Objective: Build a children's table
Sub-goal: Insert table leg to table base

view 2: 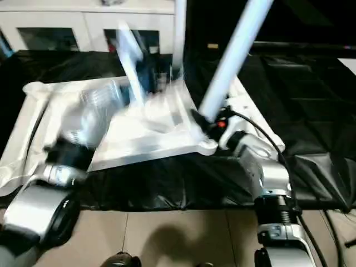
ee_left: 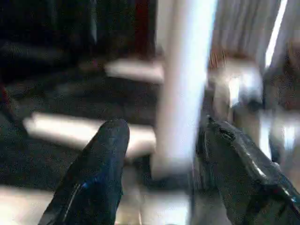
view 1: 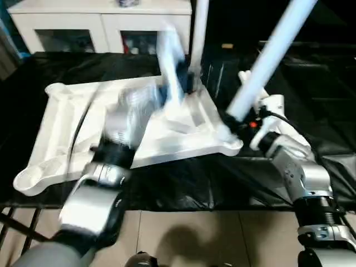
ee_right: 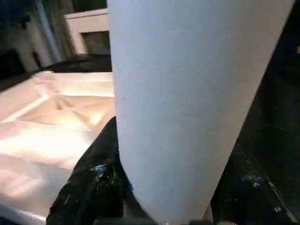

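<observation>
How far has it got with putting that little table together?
One leg already stands upright at a far corner of the upturned table top. The right gripper holds a second leg, tilted, at the near right corner. The near left corner socket is still empty, so at least that leg remains.

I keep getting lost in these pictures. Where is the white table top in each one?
Left eye view: table top, middle-left.
Right eye view: left and middle.
Left wrist view: blurred pale bars, probably it.
Right wrist view: beside the held leg, at.
Shared landmark: white cabinet behind.
</observation>
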{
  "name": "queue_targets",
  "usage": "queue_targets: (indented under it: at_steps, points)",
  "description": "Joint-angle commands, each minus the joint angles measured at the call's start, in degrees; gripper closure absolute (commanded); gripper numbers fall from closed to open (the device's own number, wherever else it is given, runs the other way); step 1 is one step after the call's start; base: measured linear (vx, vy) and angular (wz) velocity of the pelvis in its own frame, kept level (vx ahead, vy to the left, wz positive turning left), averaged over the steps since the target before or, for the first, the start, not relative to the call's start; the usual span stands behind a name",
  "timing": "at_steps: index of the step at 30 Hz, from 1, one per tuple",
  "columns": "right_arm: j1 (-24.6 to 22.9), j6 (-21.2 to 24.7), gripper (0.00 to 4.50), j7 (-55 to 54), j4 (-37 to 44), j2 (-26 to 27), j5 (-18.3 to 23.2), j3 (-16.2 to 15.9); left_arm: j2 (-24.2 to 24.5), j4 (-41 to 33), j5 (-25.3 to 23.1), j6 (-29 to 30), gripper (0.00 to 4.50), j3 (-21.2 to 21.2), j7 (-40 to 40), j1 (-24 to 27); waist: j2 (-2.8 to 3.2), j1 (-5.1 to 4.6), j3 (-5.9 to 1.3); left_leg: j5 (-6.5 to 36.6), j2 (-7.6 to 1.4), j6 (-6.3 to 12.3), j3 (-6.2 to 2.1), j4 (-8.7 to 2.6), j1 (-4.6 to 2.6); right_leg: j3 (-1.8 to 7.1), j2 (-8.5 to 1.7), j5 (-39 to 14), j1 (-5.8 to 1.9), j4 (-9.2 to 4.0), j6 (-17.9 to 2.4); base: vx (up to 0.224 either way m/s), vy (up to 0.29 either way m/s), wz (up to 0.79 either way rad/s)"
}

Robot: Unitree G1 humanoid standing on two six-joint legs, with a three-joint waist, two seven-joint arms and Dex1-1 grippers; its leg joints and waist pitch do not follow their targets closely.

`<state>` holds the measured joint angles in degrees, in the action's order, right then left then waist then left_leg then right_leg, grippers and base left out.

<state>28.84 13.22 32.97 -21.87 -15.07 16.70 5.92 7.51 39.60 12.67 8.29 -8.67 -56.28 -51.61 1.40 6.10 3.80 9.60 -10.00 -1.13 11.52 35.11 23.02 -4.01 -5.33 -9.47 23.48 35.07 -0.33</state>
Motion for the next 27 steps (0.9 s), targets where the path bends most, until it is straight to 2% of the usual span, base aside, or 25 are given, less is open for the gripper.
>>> queue_targets:
  at_steps: [1, 3, 5, 8, 10, 12, 15, 24, 27]
  points:
    - [0.6, -2.2, 2.6, -1.9, -2.3, -1.1, -2.1, 0.2, 1.2, 3.6, -4.2, -3.0, 1.56, -3.3, -2.2, 0.3, -0.35, -0.35, -5.34, 8.6, -2.66, 1.51, -1.53, -3.89, -1.69, 2.32, -3.38, -6.4, -3.31, -3.63, -12.9, 0.0, 0.0, 0.0]
    - [0.9, -2.8, 2.6, -2.2, -3.5, -1.6, -2.9, 0.1, 1.3, 6.7, -6.4, -5.1, 1.56, -5.1, -2.9, 0.6, -0.45, -0.5, -5.23, 9.8, -2.68, 1.72, -1.5, -3.92, -1.66, 2.32, -3.56, -7.5, -3.42, -3.78, -13.7, 0.0, 0.0, 0.0]
    - [1.0, -2.8, 2.6, -2.4, -4.0, -1.9, -3.2, 0.0, 1.3, 8.5, -7.4, -6.2, 1.56, -5.9, -3.3, 0.7, -0.34, -0.56, -5.18, 10.3, -2.65, 1.84, -1.54, -3.91, -1.7, 2.29, -3.55, -8.5, -3.36, -3.98, -13.7, 0.0, 0.0, 0.0]
    - [1.5, -2.7, 2.6, -2.0, -4.9, -2.5, -3.7, -0.3, 0.7, 14.8, -10.4, -9.1, 1.9, -7.4, -2.1, 0.2, -0.24, -0.9, -5.17, 10.9, -2.76, 2.14, -1.58, -3.93, -1.68, 2.29, -3.58, -8.4, -3.41, -3.95, -14.1, 0.0, 0.0, 0.0]
    - [2.0, -3.3, 2.6, -1.6, -5.8, -2.8, -4.1, -0.4, 0.3, 19.2, -11.7, -10.0, 2.05, -8.0, -0.6, -0.7, 0.04, -1.08, -5.2, 11.3, -2.74, 2.16, -1.55, -3.88, -1.79, 2.3, -3.55, -7.8, -3.38, -3.99, -14.4, 0.0, 0.0, 0.0]
    - [2.3, -3.8, 2.6, -1.3, -6.5, -3.0, -4.2, -0.6, 0.0, 21.3, -12.1, -10.3, 2.3, -7.6, 0.3, -1.3, -0.15, -1.06, -5.22, 11.5, -2.75, 2.31, -1.57, -3.88, -1.76, 2.27, -3.61, -7.3, -3.48, -3.91, -14.9, 0.0, 0.0, 0.0]
    - [2.3, -3.9, 2.6, -0.6, -6.6, -3.3, -4.6, -1.0, -0.2, 23.1, -12.5, -10.1, 2.52, -7.3, 1.0, -1.7, 0.04, -1.0, -5.22, 11.4, -2.82, 2.69, -1.58, -3.82, -1.79, 2.23, -3.64, -6.9, -3.48, -3.86, -15.6, 0.0, 0.0, 0.0]
    - [2.7, -4.2, 2.6, 0.9, -7.1, -3.1, -4.7, -1.7, -0.4, 28.0, -13.6, -12.5, 3.16, -5.7, 4.5, -3.1, -0.15, -0.91, -5.2, 11.2, -2.89, 3.58, -1.59, -3.8, -1.76, 2.18, -3.68, -7.0, -3.45, -3.93, -15.9, 0.0, 0.0, 0.0]
    - [3.2, -4.5, 2.6, 1.4, -7.7, -3.1, -4.7, -2.1, -0.1, 29.1, -14.5, -13.3, 3.31, -6.1, 4.5, -3.4, 0.0, -0.91, -5.19, 11.6, -2.92, 3.46, -1.62, -3.83, -1.79, 2.17, -3.76, -7.2, -3.43, -3.92, -16.0, 0.0, 0.0, 0.0]
